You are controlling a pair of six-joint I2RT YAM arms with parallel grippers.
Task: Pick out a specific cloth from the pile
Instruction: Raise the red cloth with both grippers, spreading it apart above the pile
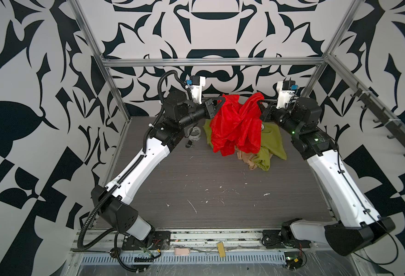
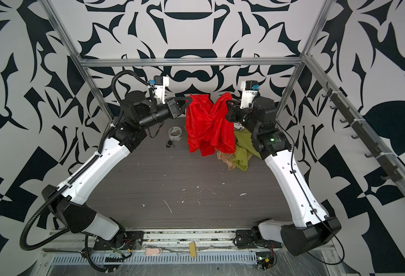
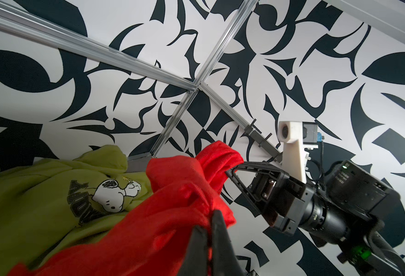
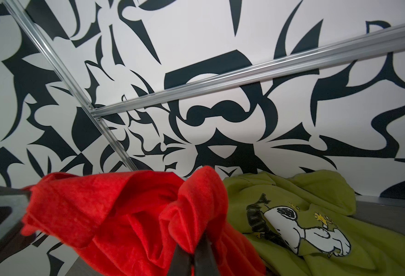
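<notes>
The bright red cloth (image 1: 237, 126) (image 2: 208, 126) hangs lifted above the back of the table, stretched and twisted between both grippers. My left gripper (image 1: 224, 101) (image 2: 189, 101) (image 3: 214, 215) is shut on its left upper corner. My right gripper (image 1: 260, 102) (image 2: 227, 102) (image 4: 201, 239) is shut on its right upper corner. The cloth's lower folds (image 3: 172, 191) (image 4: 125, 215) drape down over the pile. That pile, an olive-green shirt with a cartoon dog print (image 1: 275, 143) (image 2: 242, 153) (image 3: 53, 191) (image 4: 316, 203) and a tan cloth (image 1: 246, 159) (image 2: 225, 159), lies on the table beneath and to the right.
A roll of tape (image 1: 195, 133) (image 2: 175, 133) and a small black clip (image 1: 189, 144) (image 2: 170, 144) lie left of the pile. The grey table (image 1: 220, 191) stretches toward the front. Aluminium frame bars (image 1: 211, 62) and patterned walls close in the back and sides.
</notes>
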